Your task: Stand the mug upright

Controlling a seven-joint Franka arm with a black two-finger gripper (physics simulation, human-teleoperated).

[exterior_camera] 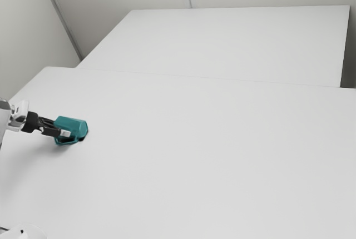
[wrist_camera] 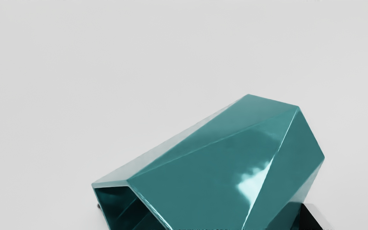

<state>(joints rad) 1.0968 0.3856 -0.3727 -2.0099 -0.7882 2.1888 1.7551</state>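
Evidently, pincer (exterior_camera: 63,128) spread wide, teal mug (exterior_camera: 75,126) between its fingers, firm hold cannot be told, mug glossy, faceted, tipped sideways, at surface's (exterior_camera: 194,150) near end, exterior view's left.

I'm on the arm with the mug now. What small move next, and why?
I'd gently squeeze the gripper closed to check for a hold before lifting or turning. It is already at the mug, which is tipped over, its open end facing sideways, but I can't tell whether it has a firm grip.
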